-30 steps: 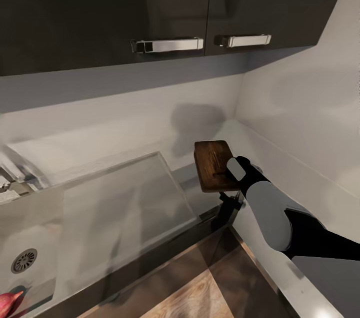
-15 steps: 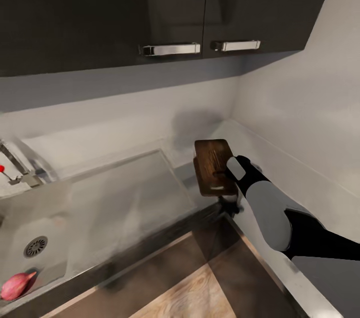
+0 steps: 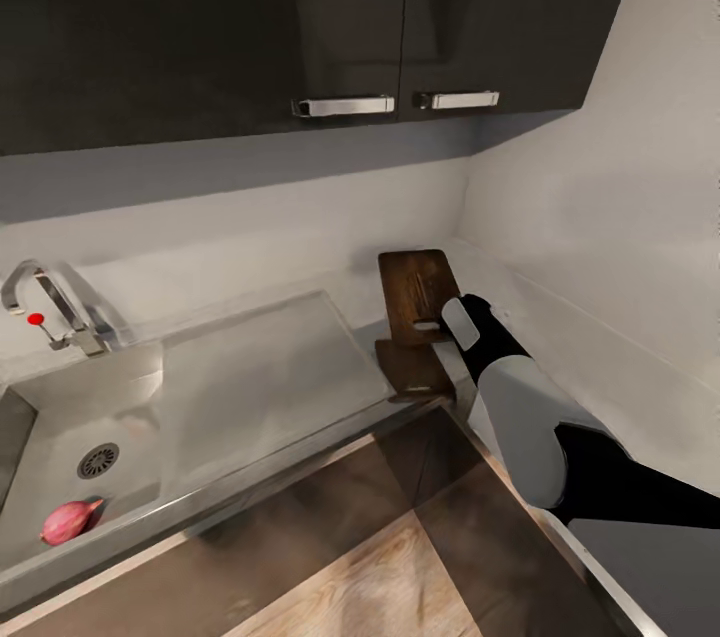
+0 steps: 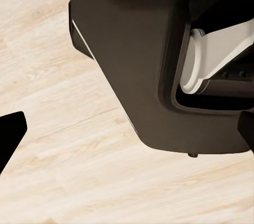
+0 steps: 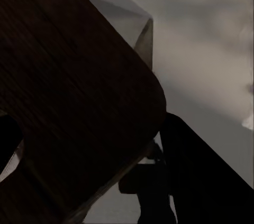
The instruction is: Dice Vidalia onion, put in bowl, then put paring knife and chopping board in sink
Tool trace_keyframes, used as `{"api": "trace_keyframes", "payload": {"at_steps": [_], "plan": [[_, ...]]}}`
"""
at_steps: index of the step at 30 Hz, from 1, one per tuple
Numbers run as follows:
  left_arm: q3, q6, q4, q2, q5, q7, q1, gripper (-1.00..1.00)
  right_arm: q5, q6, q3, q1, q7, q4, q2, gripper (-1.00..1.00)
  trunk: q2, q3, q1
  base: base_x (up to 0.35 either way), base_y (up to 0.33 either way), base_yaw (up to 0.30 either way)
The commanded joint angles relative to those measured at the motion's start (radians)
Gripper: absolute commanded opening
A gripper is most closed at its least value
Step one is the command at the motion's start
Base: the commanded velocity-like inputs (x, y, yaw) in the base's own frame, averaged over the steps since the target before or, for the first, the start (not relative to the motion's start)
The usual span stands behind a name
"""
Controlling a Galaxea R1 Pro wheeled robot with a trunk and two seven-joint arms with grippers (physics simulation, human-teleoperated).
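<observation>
Far to the left of the chopping board, in the near corner of the sink [image 3: 60, 437]: one reddish-pink onion [image 3: 68, 521], just in front of the round drain [image 3: 98, 460]. Behind the basin, an angular chrome tap [image 3: 50, 302] with red-tipped lever. Between basin and board, the flat steel drainer [image 3: 260, 372]. Right of the drainer, the chopping board [image 3: 416, 292], lifted clear of the grey countertop [image 3: 560, 347], tilted, its reflection below. At the board's handle-slot end, the right gripper [image 3: 447, 329], clenched on the board edge. Above, dark wall cabinets [image 3: 300, 7]. In the left wrist view, pale wood floor [image 4: 58, 145] beneath dark robot body; left claw's state impossible to tell.
</observation>
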Motion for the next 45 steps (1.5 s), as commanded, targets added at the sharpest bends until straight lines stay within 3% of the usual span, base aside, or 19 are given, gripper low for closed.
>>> {"api": "trace_keyframes", "payload": {"at_steps": [1,8,17,32,45], "plan": [[0.0,-0.001,-0.002,0.0,0.006,0.0,0.0,1.0,-0.005,0.001,0.0,0.0,-0.004,-0.007,0.0,-1.0,-0.002,0.0,0.001,-0.01,0.0,0.0],[0.001,-0.002,-0.003,0.001,0.006,0.001,0.0,1.0,-0.004,0.0,0.014,-0.001,0.008,-0.013,0.0,-1.0,-0.002,0.011,0.001,-0.002,0.0,0.0],[0.002,-0.003,-0.004,0.0,0.009,0.002,-0.001,1.0,-0.005,0.001,0.11,0.0,0.009,-0.023,0.0,-1.0,-0.002,0.026,0.001,0.0,0.0,0.0],[0.002,-0.003,0.0,0.0,0.012,0.002,-0.003,1.0,-0.006,0.002,0.122,-0.001,0.01,-0.009,0.0,-1.0,-0.002,0.05,0.001,-0.018,0.099,0.088],[0.002,-0.003,0.0,0.001,0.012,0.002,-0.004,1.0,-0.005,0.001,0.123,-0.001,0.019,-0.002,0.0,-1.0,-0.002,0.07,0.001,-0.306,0.108,0.148]]}}
